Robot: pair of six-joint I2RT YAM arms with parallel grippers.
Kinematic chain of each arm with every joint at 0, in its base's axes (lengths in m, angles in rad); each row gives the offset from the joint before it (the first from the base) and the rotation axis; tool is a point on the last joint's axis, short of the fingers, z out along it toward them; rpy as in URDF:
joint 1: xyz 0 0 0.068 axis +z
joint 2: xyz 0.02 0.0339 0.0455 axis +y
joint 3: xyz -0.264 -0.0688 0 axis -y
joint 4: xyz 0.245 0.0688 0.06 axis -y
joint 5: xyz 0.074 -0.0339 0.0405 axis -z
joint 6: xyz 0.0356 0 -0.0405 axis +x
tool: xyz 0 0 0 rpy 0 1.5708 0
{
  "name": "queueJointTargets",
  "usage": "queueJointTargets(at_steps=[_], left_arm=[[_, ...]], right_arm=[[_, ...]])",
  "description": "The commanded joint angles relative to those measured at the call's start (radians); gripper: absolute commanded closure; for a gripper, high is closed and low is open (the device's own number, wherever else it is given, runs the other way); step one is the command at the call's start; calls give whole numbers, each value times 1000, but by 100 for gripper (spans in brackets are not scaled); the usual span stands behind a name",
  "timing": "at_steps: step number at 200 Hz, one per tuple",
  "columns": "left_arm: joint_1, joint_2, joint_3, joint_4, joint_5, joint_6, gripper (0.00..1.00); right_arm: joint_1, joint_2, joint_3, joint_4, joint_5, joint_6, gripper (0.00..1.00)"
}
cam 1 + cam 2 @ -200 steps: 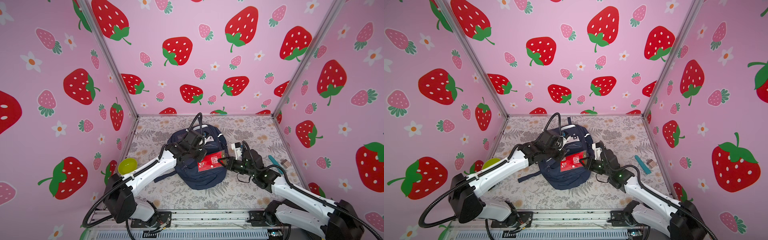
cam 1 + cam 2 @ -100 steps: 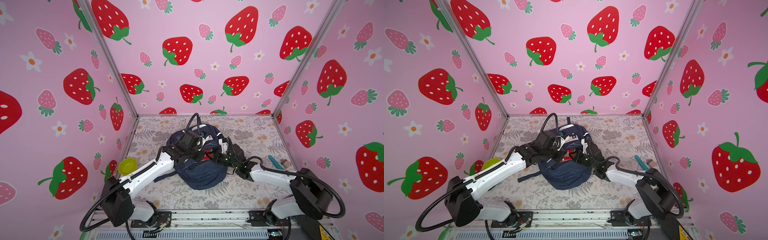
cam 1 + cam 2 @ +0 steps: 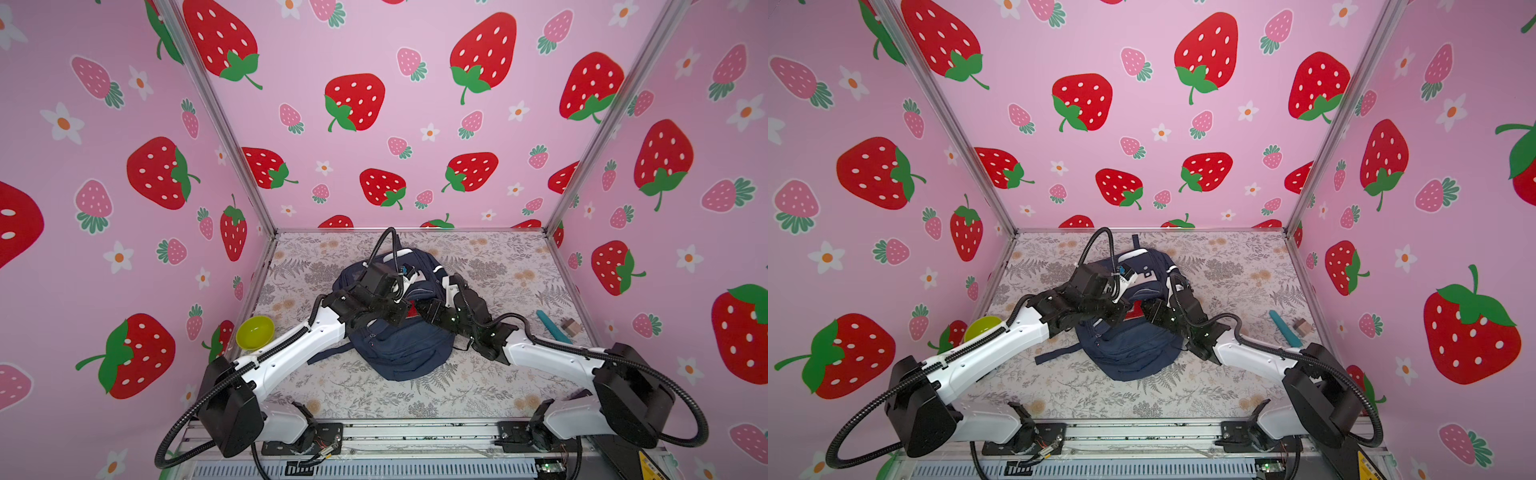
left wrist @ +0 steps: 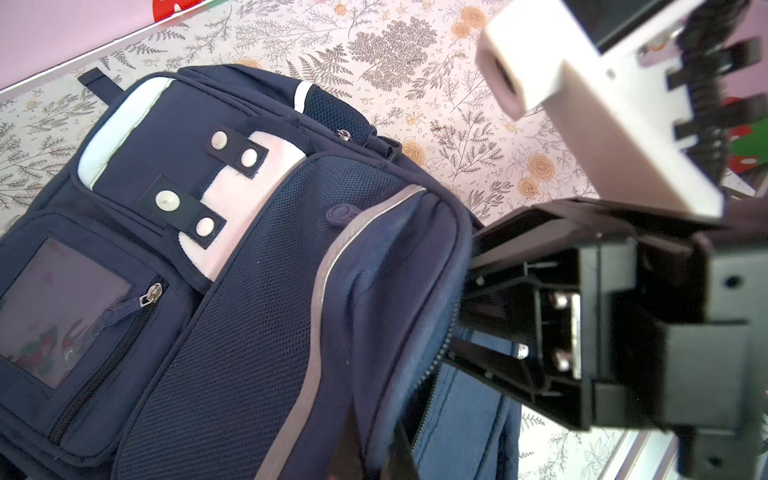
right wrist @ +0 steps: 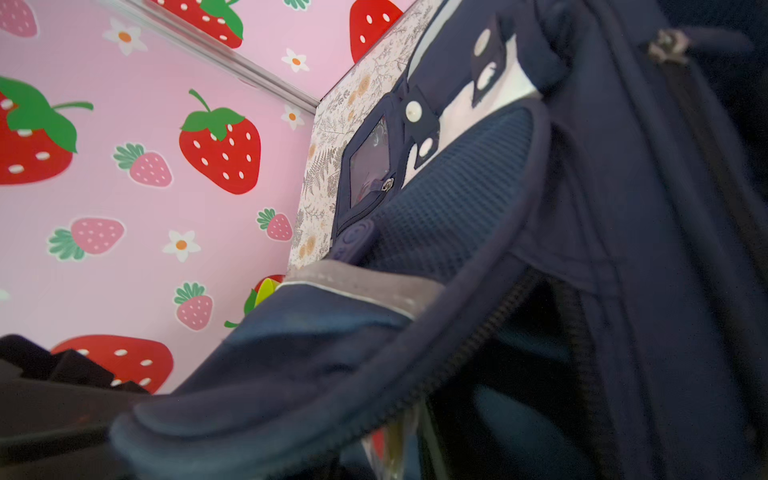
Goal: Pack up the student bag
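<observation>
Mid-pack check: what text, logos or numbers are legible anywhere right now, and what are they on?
No text is legible anywhere.
Zip pull on the student bag: embossed mark, too blurred to read.
Clear window pocket: blurred colours only.
Yellow sticker at the rig's front corner: print too small.
Red packet in the bag's opening: print hidden.

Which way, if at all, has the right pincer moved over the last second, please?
Yes. In a top view the right pincer has gone a little left, away from the teal stick, still at the student bag and its opening.
</observation>
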Motion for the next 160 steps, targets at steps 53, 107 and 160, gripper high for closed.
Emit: queueJointTargets(at_steps=[53,107,160], left_arm=[[-7,-81,-19,70,81,45,100],[-8,-89,-40,74,98,62,100],[-5,-48,-23,61,75,39,100]], right_arm=[[-12,109,159,-75,156,-79,100],[-28,171,206,-90,167,-92,76],[-23,-57,108,-248,262,-144,45]])
